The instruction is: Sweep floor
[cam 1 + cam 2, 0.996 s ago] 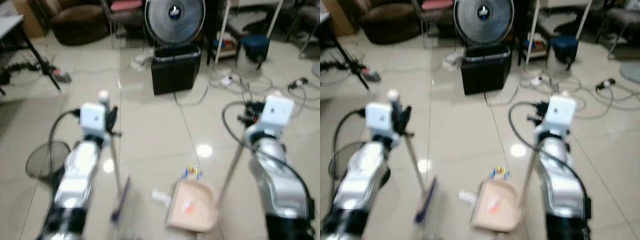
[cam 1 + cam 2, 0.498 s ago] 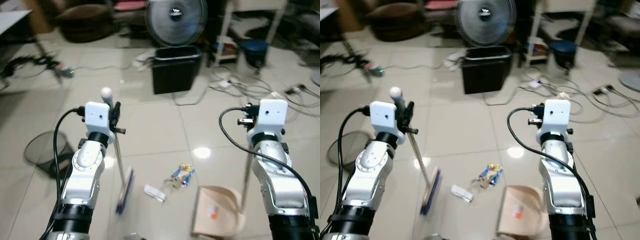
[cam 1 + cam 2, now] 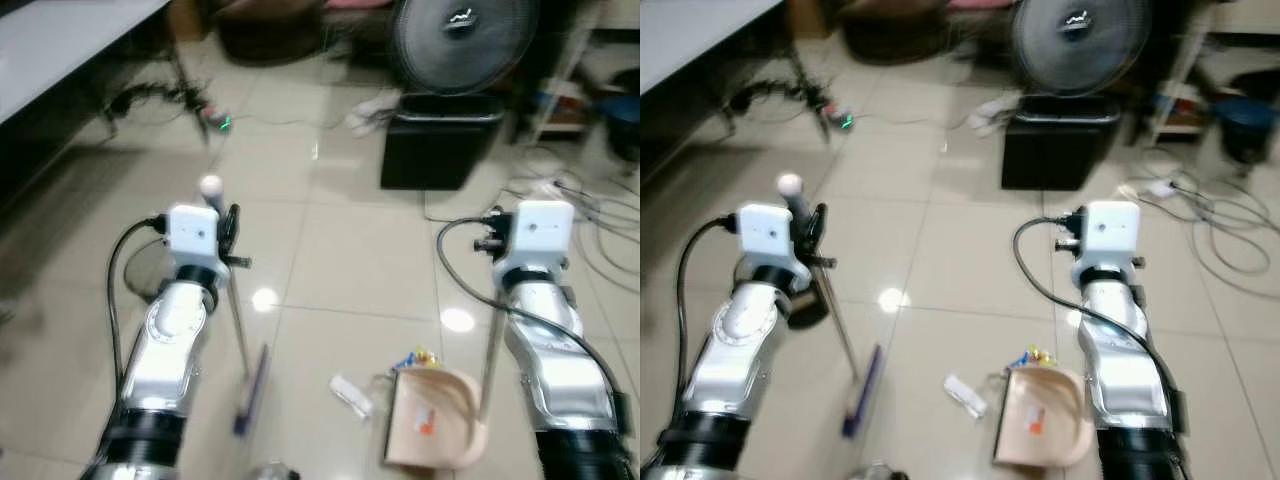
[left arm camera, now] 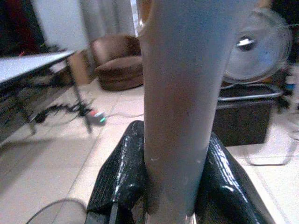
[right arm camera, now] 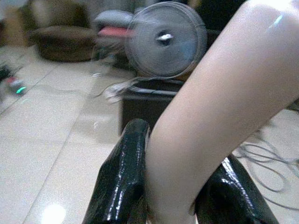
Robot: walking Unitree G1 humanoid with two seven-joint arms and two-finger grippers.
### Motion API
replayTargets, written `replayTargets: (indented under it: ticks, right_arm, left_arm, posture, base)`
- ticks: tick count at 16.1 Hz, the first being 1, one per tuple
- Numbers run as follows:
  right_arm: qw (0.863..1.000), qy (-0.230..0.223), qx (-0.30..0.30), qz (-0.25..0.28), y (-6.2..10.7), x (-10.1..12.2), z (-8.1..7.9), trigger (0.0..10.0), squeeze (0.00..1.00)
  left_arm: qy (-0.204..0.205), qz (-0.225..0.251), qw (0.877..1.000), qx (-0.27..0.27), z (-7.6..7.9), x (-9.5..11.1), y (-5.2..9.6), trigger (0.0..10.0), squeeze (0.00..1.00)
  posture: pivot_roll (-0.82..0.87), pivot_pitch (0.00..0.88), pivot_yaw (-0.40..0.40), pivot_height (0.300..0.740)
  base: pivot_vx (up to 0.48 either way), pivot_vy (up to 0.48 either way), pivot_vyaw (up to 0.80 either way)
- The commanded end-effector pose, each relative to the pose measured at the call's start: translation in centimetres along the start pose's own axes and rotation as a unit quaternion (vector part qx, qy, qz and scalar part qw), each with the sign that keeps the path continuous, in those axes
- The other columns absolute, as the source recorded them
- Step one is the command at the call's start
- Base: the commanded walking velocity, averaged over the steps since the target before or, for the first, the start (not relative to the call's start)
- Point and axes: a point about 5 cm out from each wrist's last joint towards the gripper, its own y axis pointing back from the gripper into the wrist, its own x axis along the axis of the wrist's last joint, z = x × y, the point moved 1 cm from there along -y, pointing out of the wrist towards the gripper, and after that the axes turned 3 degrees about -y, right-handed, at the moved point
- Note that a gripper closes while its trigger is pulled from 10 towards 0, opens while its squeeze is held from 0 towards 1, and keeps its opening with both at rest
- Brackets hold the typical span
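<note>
Left gripper (image 4: 173, 154): closed around the grey broom handle (image 3: 238, 320); purple broom head (image 3: 251, 390) on the tiled floor (image 3: 340, 260). Right gripper (image 5: 177, 177): clamped on the beige dustpan handle (image 3: 488, 355); dustpan (image 3: 430, 432) on the floor between the arms, scraps (image 3: 352, 395) just beside its mouth. Black bin (image 3: 440, 140) and fan (image 3: 462, 40) well beyond.

Top right: round fan (image 3: 458, 40) behind black bin (image 3: 440, 140); cables (image 3: 600, 235) at right; white table (image 3: 60, 40) upper left.

No readable text, labels or numbers anywhere
</note>
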Motion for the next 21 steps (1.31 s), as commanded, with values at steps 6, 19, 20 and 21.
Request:
replayTargets:
  ticks: [6,19,20,21]
  right_arm:
    - [0.999,0.03,0.028,0.03,0.4,-1.1,-0.4,10.0,0.0]
    - [0.99,0.046,0.068,0.113,-2.1,-1.3,-3.6,10.0,0.0]
    - [0.99,0.044,0.07,0.118,-2.1,-1.3,-3.9,10.0,0.0]
    - [0.988,0.042,0.072,0.131,-2.2,-1.1,-4.5,10.0,0.0]
  left_arm:
    - [-0.012,0.017,1.0,-0.015,0.1,0.2,-0.5,10.0,0.0]
    - [-0.012,0.001,1.0,-0.017,1.2,-1.8,0.6,10.0,0.0]
    - [-0.014,0.002,1.0,-0.016,1.2,-1.8,0.5,10.0,0.0]
    - [-0.014,0.005,1.0,-0.009,1.3,-1.7,0.4,10.0,0.0]
  posture:
    - [-0.09,0.152,0.051,0.74]
    - [-0.06,0.335,0.007,0.74]
    - [-0.06,0.336,0.006,0.74]
    - [-0.06,0.349,0.005,0.74]
  base:
    - [0.0,0.0,0.0]
    - [0.0,0.0,0.0]
    - [0.0,0.0,0.0]
    - [0.0,0.0,0.0]
